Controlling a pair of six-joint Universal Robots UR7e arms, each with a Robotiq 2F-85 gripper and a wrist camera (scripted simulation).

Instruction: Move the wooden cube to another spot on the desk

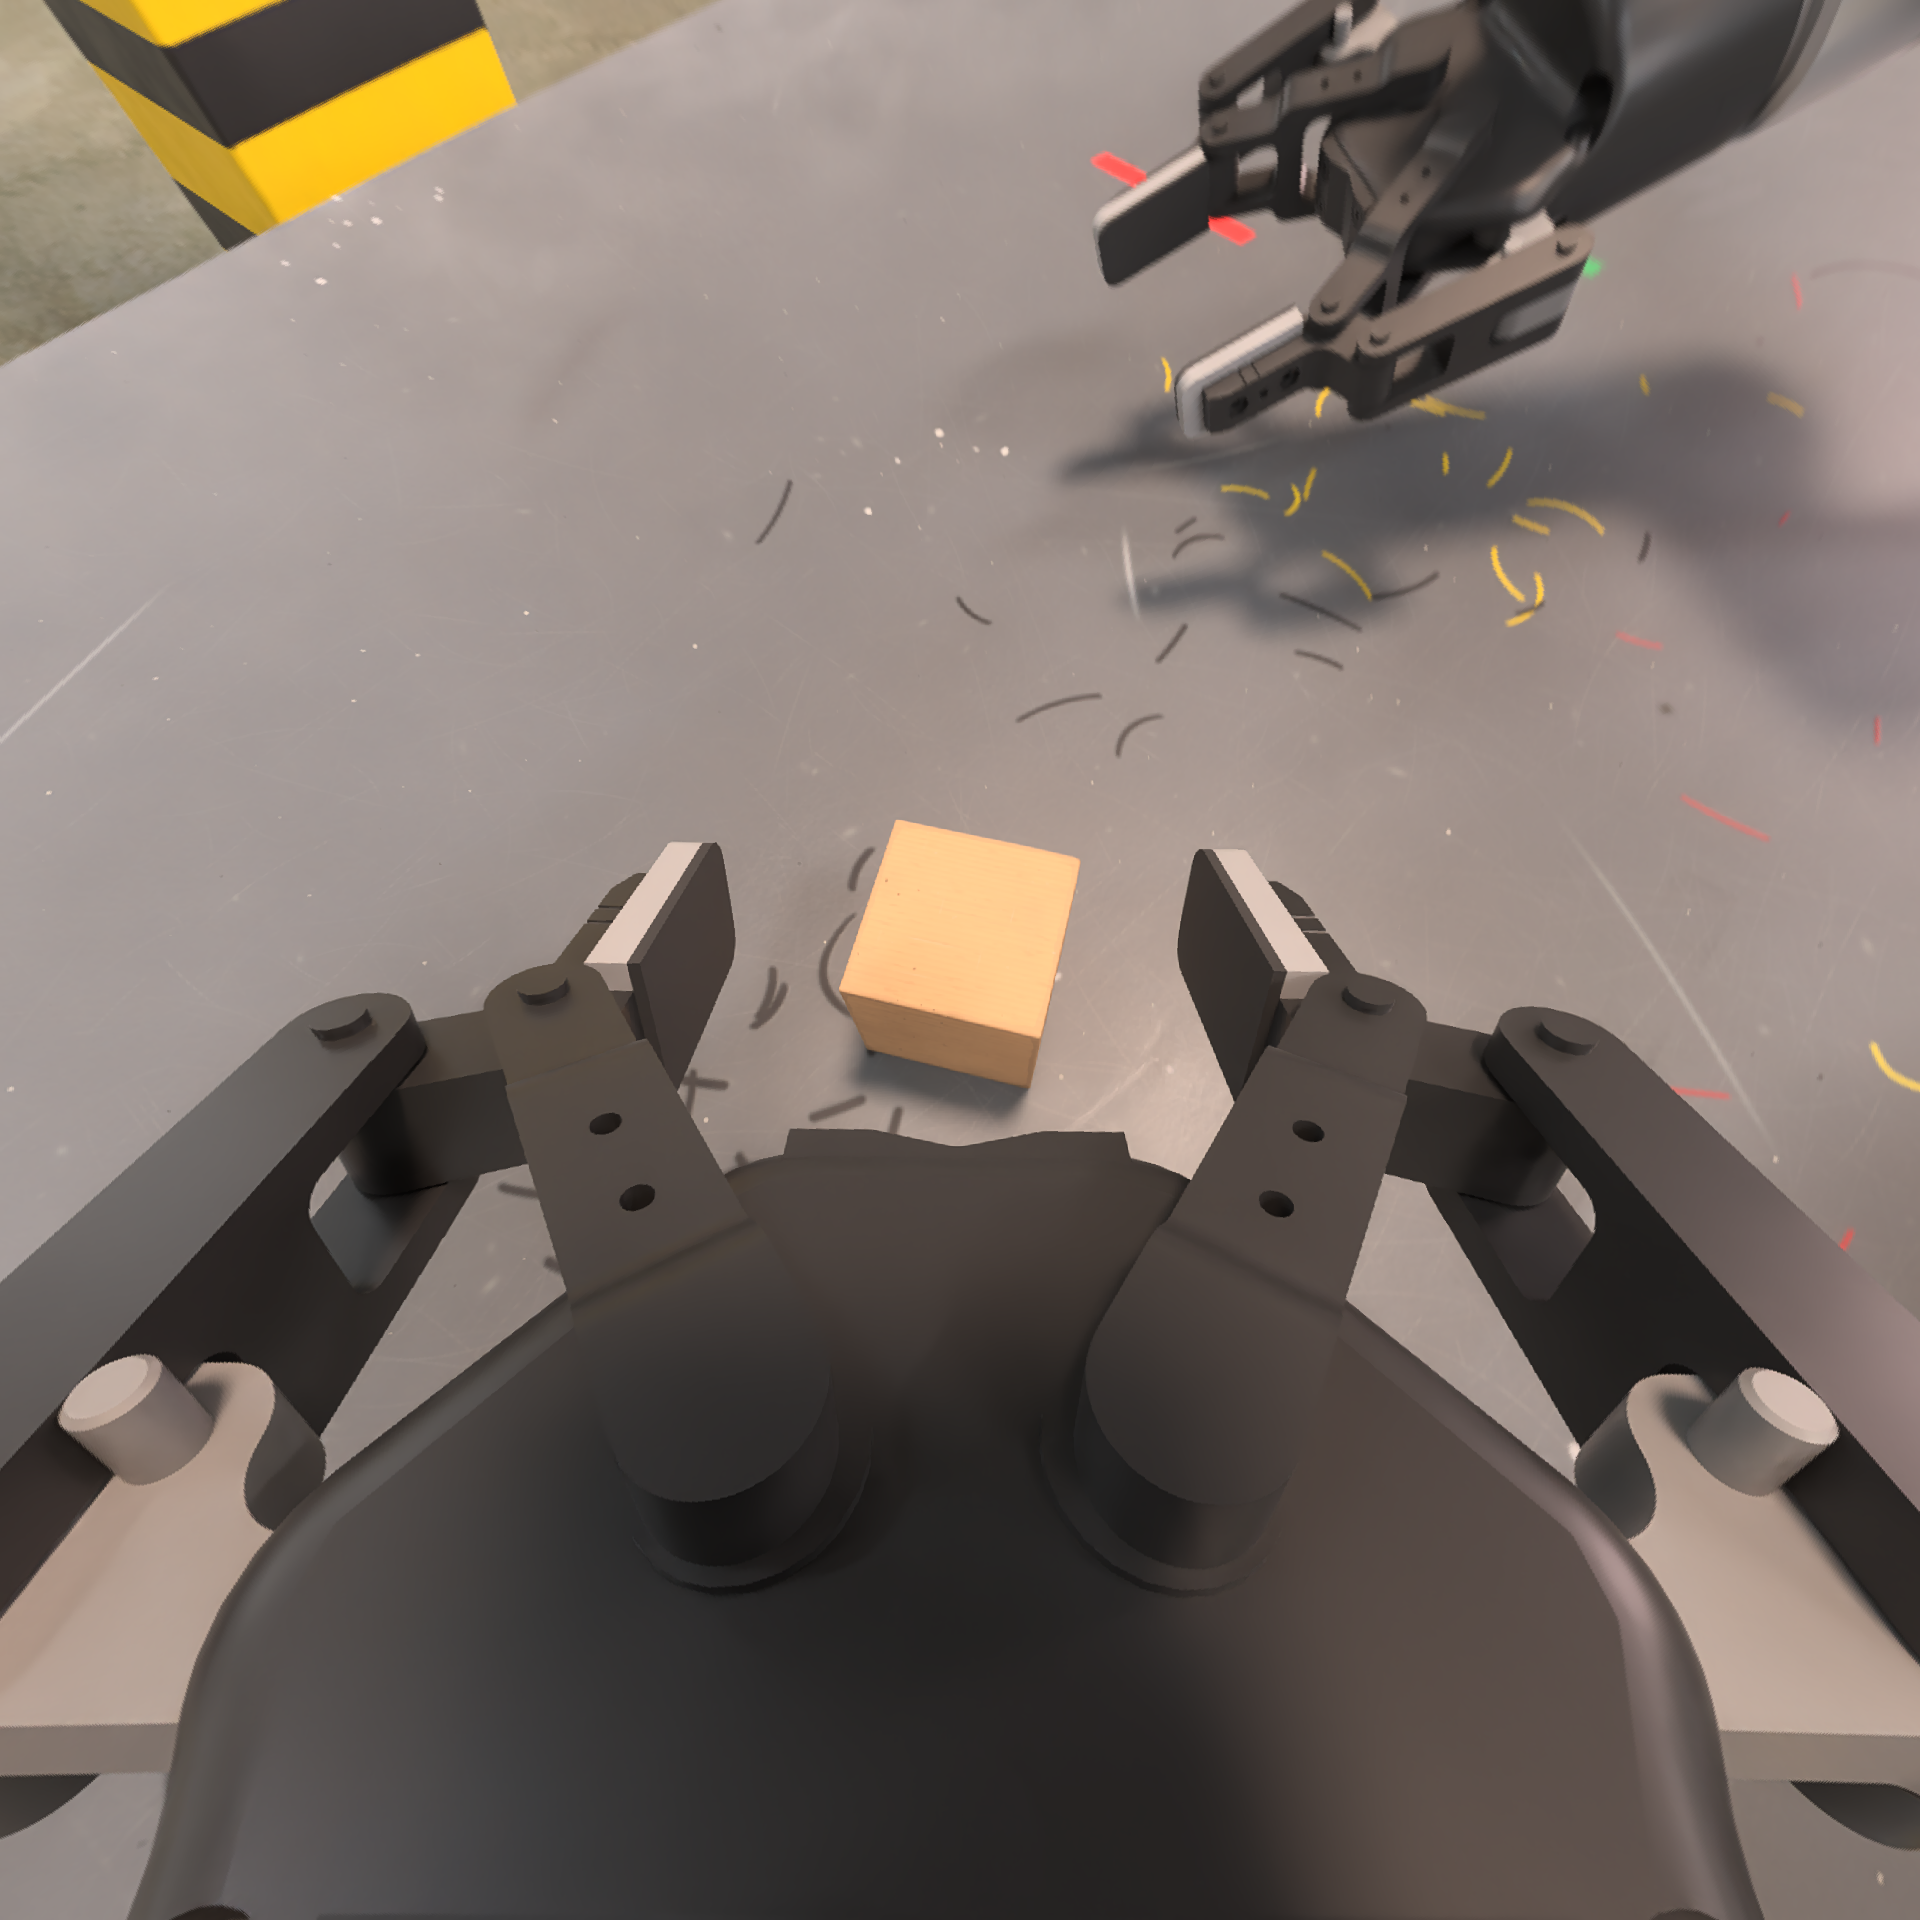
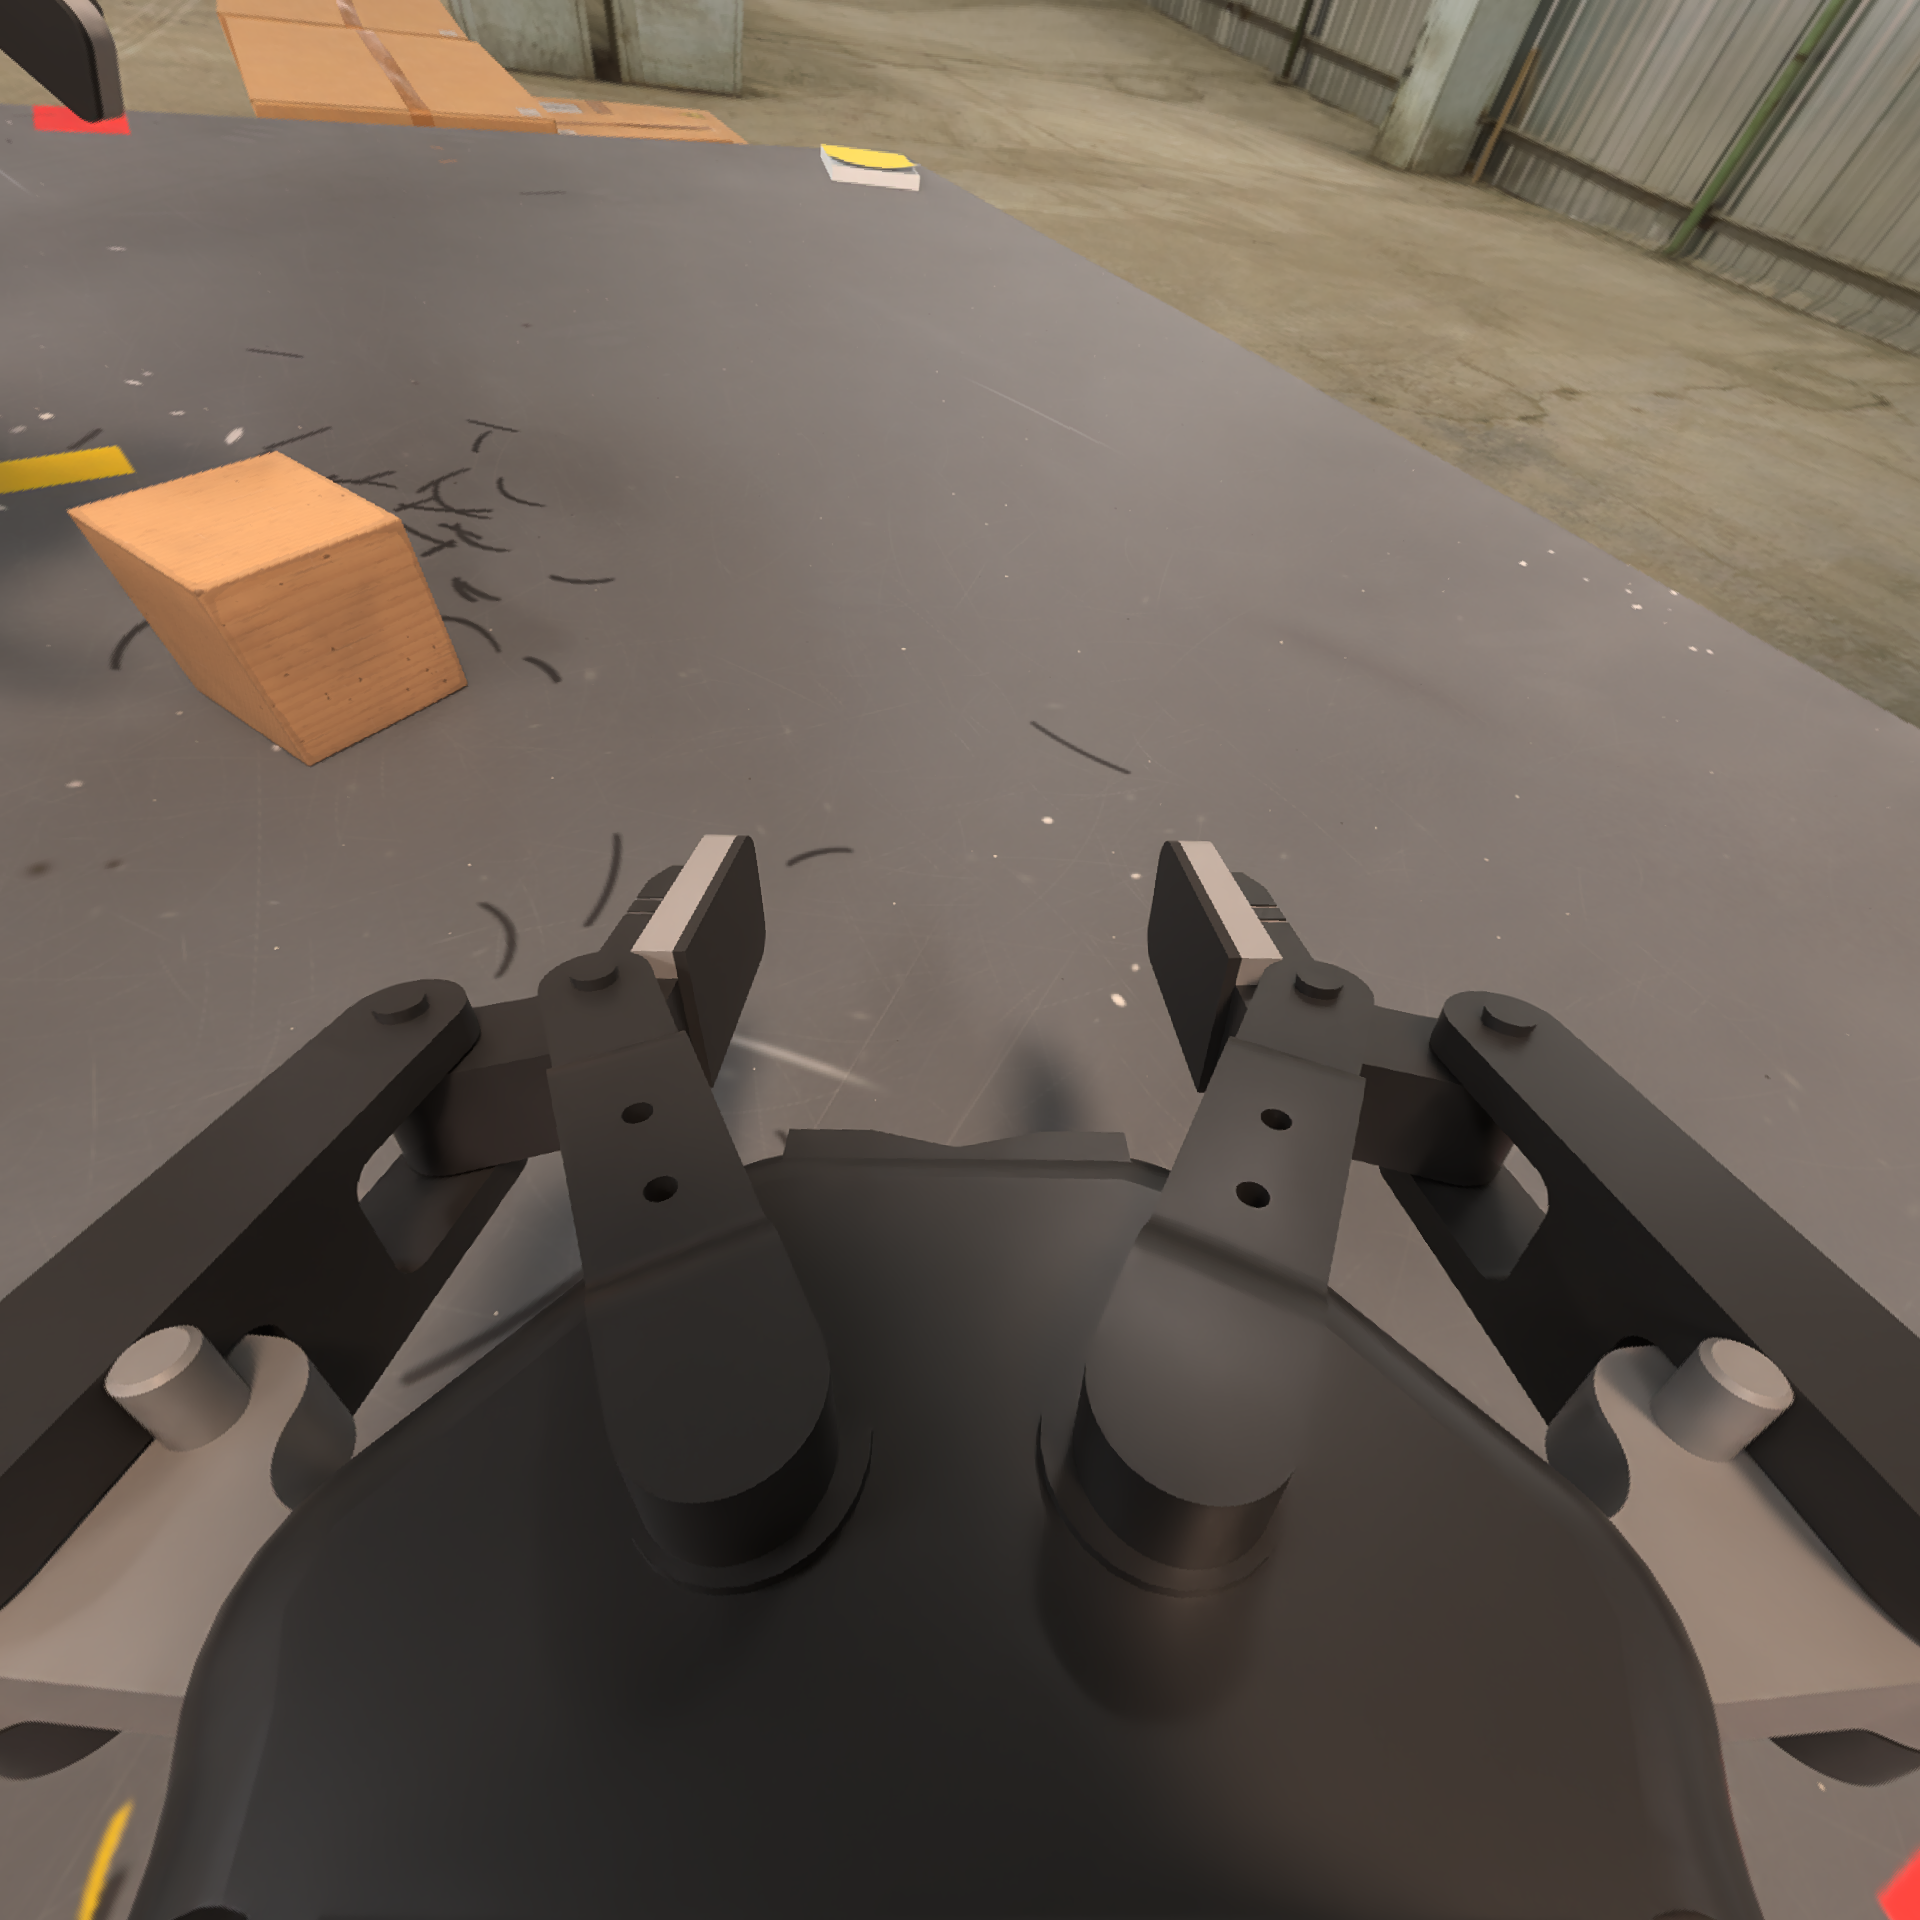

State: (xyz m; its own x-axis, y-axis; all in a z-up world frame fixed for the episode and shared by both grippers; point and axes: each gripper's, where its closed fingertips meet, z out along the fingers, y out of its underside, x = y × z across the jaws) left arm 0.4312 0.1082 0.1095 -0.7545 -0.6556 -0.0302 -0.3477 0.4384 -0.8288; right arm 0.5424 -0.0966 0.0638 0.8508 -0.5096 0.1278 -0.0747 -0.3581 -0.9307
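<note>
A light wooden cube point(image 1: 956, 951) rests on the grey desk point(image 1: 416, 623). My left gripper point(image 1: 956, 914) is open and hovers over the cube, which lies between the two fingers with a gap on each side. In the right wrist view the cube point(image 2: 275, 597) sits at the left, well away from my right gripper point(image 2: 956, 925), which is open and empty above bare desk. The right gripper also shows in the left wrist view point(image 1: 1174, 312) at the far right, open, just above the desk.
A yellow and black striped post point(image 1: 281, 104) stands beyond the desk's far left edge. Cardboard boxes point(image 2: 395, 62) sit past the far edge. A small white and yellow pad point(image 2: 871, 166) lies near the desk's corner. Scuff marks surround the cube.
</note>
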